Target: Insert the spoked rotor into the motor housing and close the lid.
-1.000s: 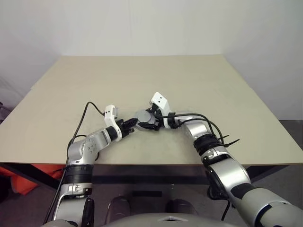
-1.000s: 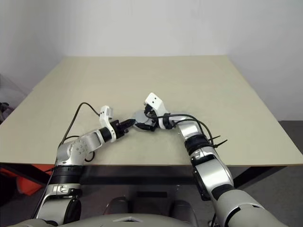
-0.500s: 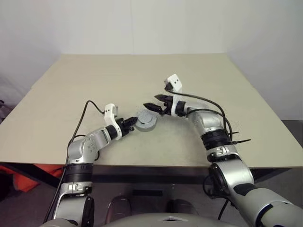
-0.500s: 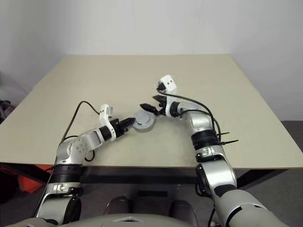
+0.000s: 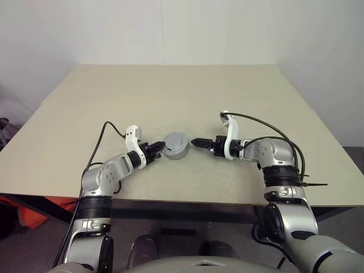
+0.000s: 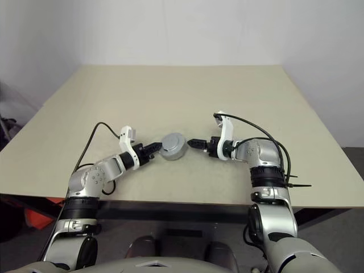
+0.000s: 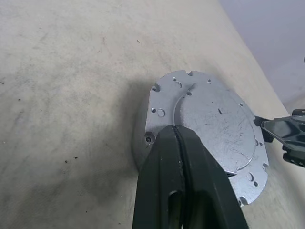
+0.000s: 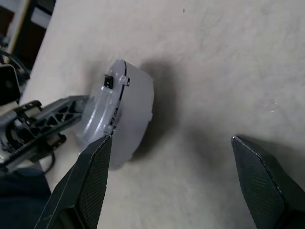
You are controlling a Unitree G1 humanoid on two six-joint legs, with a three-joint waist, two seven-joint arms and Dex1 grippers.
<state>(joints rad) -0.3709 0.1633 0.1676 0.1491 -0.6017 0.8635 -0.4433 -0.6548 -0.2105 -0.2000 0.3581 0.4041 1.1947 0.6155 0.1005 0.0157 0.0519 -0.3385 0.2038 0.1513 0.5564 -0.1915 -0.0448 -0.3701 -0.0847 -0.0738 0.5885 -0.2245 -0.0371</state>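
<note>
Motor housing (image 5: 176,145), lid on, sits on the table (image 5: 170,91). Left gripper (image 7: 177,138) rests closed at its edge. Right gripper (image 5: 196,142) gapes beside it, empty.

Both arms reach forward and bend inward at the wrists, so the two grippers point toward each other from opposite sides. The left gripper (image 5: 160,148) has its jaws pressed together, the black fingers (image 7: 183,162) meeting along one seam. The right gripper (image 5: 197,142) has its jaws spread wide, fingers (image 8: 90,179) far apart.
</note>
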